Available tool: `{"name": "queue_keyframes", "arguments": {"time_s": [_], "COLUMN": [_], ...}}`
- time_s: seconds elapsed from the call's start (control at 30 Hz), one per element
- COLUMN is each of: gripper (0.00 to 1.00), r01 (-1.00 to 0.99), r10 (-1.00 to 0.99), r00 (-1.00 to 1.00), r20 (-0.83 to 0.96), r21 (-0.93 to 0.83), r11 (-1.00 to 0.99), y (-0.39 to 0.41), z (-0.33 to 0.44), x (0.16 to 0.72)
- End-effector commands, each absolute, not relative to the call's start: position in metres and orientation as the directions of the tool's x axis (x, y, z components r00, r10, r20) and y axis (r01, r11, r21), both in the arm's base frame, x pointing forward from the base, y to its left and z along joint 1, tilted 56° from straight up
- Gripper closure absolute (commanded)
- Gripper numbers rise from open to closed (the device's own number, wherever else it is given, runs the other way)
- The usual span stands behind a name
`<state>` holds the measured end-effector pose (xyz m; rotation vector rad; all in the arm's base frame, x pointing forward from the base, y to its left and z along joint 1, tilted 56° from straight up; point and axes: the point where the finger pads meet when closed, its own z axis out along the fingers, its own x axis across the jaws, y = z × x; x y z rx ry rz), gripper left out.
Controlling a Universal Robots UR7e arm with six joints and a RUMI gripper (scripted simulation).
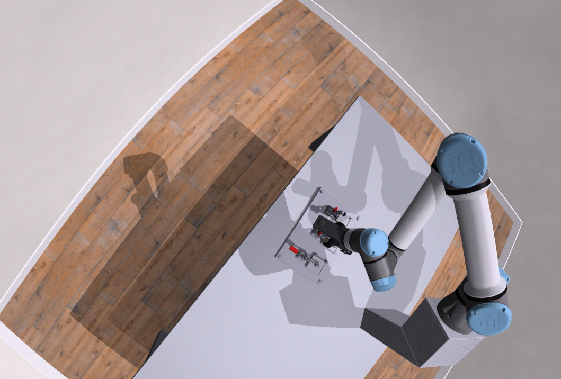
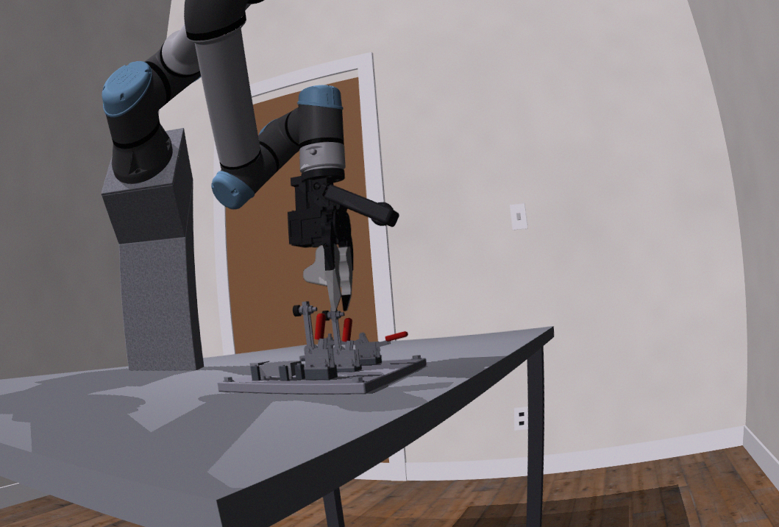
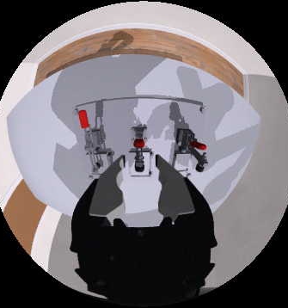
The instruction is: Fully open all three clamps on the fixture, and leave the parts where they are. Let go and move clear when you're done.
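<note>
Wood-plank floor (image 1: 165, 147), warm brown, edged by a white baseboard (image 2: 588, 458). Walls off-white (image 2: 588, 124); grey wall (image 2: 30, 186) at left. Brown door (image 2: 260, 279) in a white frame behind the grey surface (image 2: 154, 428), which stands on dark legs (image 2: 534, 428). Light switch (image 2: 517, 216) and outlet (image 2: 520, 418) on the wall. Hard-edged shadows cross floor and surface.

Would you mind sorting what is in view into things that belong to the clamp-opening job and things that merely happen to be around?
Job:
- fixture plate
- three red-handled clamps: one, middle, other
- gripper, open, holding nothing

Just around:
- table
- arm pedestal
- door
- wall switch
</note>
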<state>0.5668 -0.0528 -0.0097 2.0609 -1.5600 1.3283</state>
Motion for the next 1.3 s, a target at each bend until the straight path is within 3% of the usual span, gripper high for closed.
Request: {"name": "queue_keyframes", "arguments": {"time_s": [0.0,1.27], "gripper": [0.72,0.72], "r01": [-0.858,-0.857], "r10": [-0.644,-0.644], "r00": [0.023,0.023], "r20": [0.765,0.765], "r21": [-0.316,-0.317], "r11": [-0.406,-0.406], "y": [-0.051,-0.014], "z": [-0.010,0.022], "x": [0.565,0.536]}}
